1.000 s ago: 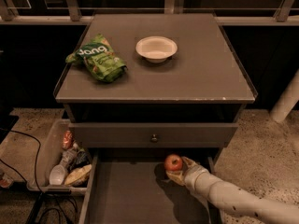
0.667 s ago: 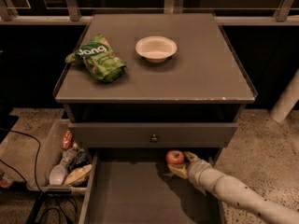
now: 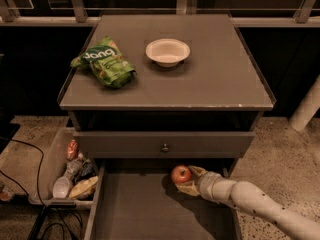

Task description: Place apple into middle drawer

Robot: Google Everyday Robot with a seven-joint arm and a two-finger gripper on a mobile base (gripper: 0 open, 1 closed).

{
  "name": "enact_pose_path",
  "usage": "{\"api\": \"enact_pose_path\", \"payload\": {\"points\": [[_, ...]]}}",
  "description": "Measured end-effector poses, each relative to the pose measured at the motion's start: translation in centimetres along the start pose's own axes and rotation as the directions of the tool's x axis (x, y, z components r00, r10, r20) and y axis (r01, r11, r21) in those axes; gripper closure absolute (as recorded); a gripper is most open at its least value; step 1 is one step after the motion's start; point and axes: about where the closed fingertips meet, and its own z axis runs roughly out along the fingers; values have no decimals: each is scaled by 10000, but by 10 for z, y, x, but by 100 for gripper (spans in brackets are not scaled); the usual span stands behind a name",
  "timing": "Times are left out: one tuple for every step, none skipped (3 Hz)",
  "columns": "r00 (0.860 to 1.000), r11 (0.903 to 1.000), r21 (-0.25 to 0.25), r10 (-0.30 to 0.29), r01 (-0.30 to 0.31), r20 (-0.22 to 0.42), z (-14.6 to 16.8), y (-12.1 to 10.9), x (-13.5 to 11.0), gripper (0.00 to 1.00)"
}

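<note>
One apple (image 3: 180,174) sits gripped in the single gripper (image 3: 188,181) inside the middle drawer (image 3: 140,209) (one bowl (image 3: 167,51), one green bag (image 3: 105,62) up top).

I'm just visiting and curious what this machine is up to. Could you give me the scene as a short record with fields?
claw: lower right, reaching over the open drawer, closed on the apple
apple: red, held in the claw near the drawer's back; unclear if it touches the floor
middle drawer: pulled open, flat grey floor
drawer above: shut, with a round knob
cabinet top: holds a white bowl and a green snack bag
bin: on the ground to the left, holding assorted items
</note>
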Motion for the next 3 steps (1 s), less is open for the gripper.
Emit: {"api": "enact_pose_path", "payload": {"points": [[9999, 9999, 57, -97, 97, -30, 1, 0, -1, 100], [9988, 9993, -68, -370, 368, -309, 4, 9, 5, 100], [9964, 9975, -498, -542, 510, -656, 4, 18, 18, 100]]}}
